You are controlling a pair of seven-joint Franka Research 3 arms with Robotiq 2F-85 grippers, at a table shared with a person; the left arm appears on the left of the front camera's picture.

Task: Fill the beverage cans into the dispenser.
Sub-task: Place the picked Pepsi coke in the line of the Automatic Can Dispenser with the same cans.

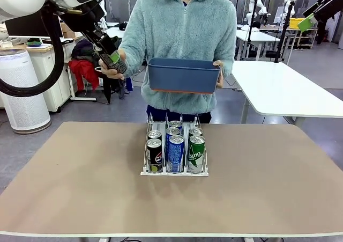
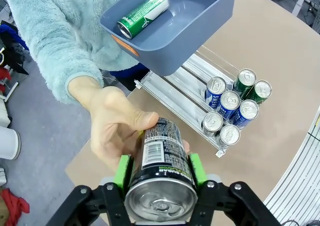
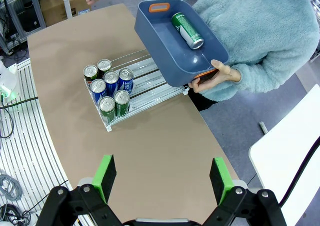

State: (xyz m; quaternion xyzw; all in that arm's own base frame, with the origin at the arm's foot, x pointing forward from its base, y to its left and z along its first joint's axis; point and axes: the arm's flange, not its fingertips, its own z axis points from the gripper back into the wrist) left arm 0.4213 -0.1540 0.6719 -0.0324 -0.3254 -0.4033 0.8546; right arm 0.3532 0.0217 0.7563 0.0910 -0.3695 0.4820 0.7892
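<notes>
Seven cans (image 1: 175, 145) racked in the dispenser (image 1: 174, 173); left pincer (image 2: 159, 173) clamps a black can (image 2: 161, 151) at ten o'clock, green can (image 2: 143, 14) probably last; right pincer (image 3: 162, 173) gapes.

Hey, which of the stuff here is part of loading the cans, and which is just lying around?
Job:
black can gripped by the left gripper, person's hand on it
green can in the blue-grey bin
seven cans standing in the dispenser

Lying about:
white air purifier
red cloth
white side table

Seven cans (image 1: 176, 153) in dispenser (image 2: 172, 88) front, one can (image 2: 143, 14) in bin (image 2: 170, 50)
</notes>
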